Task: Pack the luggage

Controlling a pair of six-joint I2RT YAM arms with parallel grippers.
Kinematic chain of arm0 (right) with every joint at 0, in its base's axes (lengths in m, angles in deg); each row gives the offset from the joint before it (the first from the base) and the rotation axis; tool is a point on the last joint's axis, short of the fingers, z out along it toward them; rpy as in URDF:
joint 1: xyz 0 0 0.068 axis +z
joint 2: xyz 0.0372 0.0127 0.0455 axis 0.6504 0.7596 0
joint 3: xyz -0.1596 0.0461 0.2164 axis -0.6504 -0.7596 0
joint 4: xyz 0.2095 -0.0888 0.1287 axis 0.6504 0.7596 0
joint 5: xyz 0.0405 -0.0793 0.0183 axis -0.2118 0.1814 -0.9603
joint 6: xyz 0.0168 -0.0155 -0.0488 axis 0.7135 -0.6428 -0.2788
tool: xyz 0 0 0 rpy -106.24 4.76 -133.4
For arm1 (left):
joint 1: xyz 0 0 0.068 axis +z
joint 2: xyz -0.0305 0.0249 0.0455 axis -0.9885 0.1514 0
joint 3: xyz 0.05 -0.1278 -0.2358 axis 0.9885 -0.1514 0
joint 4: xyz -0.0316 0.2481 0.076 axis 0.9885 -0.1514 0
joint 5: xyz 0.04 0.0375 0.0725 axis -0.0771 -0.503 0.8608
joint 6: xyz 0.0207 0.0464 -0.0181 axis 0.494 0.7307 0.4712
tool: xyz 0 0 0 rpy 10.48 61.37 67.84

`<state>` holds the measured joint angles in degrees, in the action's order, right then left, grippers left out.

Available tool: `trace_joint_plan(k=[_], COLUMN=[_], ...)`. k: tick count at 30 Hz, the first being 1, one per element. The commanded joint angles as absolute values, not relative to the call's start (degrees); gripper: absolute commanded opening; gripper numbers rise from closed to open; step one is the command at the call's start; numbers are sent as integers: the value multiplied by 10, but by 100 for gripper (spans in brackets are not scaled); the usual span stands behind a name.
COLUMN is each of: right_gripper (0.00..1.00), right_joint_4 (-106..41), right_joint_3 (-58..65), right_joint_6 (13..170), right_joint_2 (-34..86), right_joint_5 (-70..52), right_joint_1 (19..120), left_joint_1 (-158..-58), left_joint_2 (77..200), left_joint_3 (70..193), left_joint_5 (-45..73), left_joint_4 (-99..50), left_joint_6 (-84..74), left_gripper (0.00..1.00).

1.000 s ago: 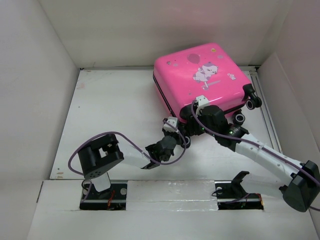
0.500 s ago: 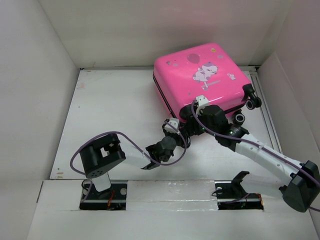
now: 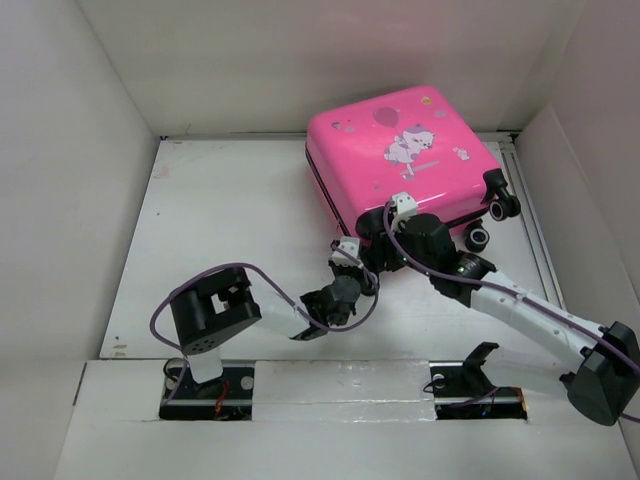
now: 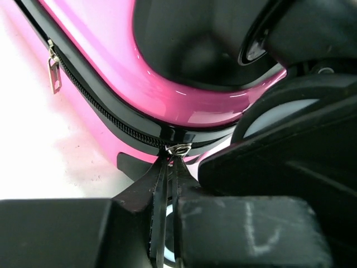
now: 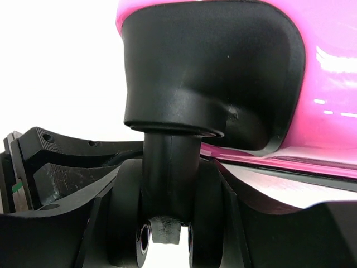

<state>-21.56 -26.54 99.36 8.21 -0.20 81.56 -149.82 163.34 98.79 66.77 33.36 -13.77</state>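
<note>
The hot-pink luggage (image 3: pixel 400 150) lies flat and closed at the back right of the table, cartoon print facing up. My left gripper (image 3: pixel 350 262) is at its near corner, shut on a silver zipper pull (image 4: pixel 177 149) on the black zipper trim (image 4: pixel 100 109). The jaws pinch the pull tight in the left wrist view (image 4: pixel 170 163). A second zipper pull (image 4: pixel 54 70) hangs further along the trim. My right gripper (image 3: pixel 380 252) is at the same corner, shut around a black caster wheel (image 5: pixel 167 223), one finger (image 5: pixel 67 195) on each side of it.
Two more wheels (image 3: pixel 478 238) (image 3: pixel 504 205) stick out on the luggage's right side. White walls (image 3: pixel 70 200) enclose the table on the left, back and right. A raised white ledge (image 3: pixel 330 385) runs along the near edge above the arm bases.
My left arm has shifted slightly right and toward the near edge, and its gripper has just closed on the zipper pull. The right gripper and the luggage have barely moved.
</note>
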Motion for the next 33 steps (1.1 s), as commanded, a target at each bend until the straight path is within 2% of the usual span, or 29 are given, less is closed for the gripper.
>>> trace_joint_plan(k=[1, 8, 14, 17, 18, 21, 22, 24, 26, 33], right_gripper=[0, 0, 0, 11, 11, 17, 17, 17, 11, 7], right_joint_4=[-231, -231, -231, -238, -247, -264, -264, -264, -259, -278], right_joint_3=[-282, -282, -277, -277, -277, -277, -269, -260, -255, -255], right_joint_6=[991, 991, 991, 991, 991, 997, 997, 997, 991, 997], right_joint_2=[69, 59, 53, 34, 28, 15, 15, 32, 39, 45], right_joint_5=[-63, -58, -58, -51, -43, -43, -54, -76, -90, -147], right_joint_1=[844, 844, 834, 834, 834, 828, 828, 828, 828, 834], left_joint_1=[-1483, -1460, -1460, -1465, -1474, -1519, -1520, -1525, -1525, -1525], left_joint_2=[1608, 1560, 1526, 1502, 1502, 1524, 1533, 1555, 1571, 1636], left_joint_3=[1014, 922, 875, 864, 864, 874, 874, 887, 900, 963], left_joint_5=[730, 725, 661, 599, 584, 589, 596, 596, 608, 665], left_joint_4=[432, 458, 458, 428, 419, 425, 433, 446, 476, 508], left_joint_6=[-147, -160, -177, -203, -203, -168, -161, -161, -150, -114], left_gripper=[0, 0, 0, 0, 0, 14, 31, 43, 53, 52])
